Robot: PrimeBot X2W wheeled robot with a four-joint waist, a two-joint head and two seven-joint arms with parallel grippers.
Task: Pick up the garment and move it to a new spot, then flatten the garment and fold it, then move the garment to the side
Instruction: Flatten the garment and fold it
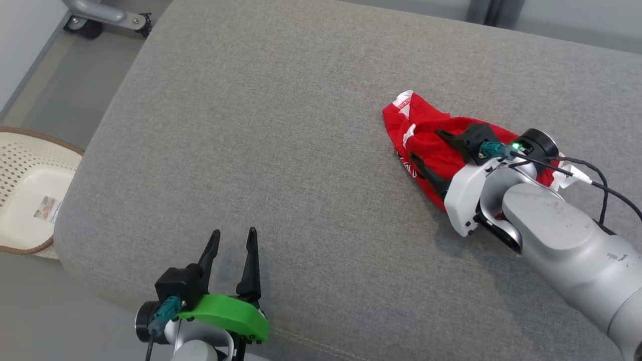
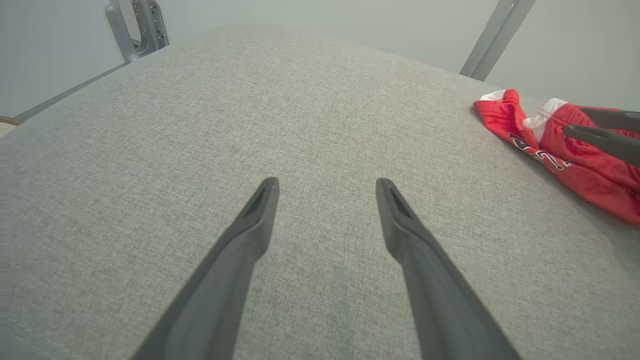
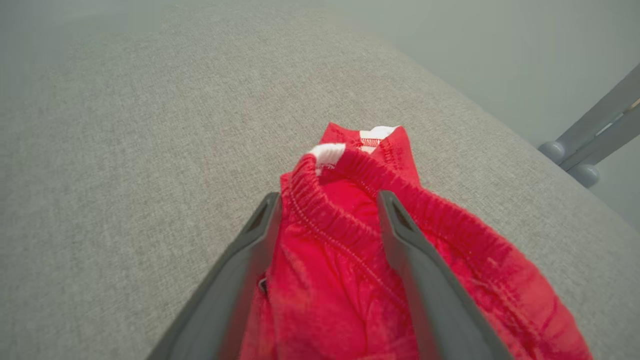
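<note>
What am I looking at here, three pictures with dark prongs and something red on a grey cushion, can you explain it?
It is a two-armed robot. The wide picture is from a camera on its head; the other two are from cameras on each wrist, looking along that arm's two dark fingers. A crumpled red garment with white trim lies on a grey padded surface. The right tool is open, its fingers on either side of a fold of the garment near the waistband, not clamped. The left tool is open over bare cushion. A pale basket sits on the floor, left.

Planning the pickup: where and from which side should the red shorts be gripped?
Grip the elastic waistband, bunched into a raised ridge atop the red shorts. Come in at a low slant from the near right, as the right gripper does, open fingers straddling that ridge.
</note>
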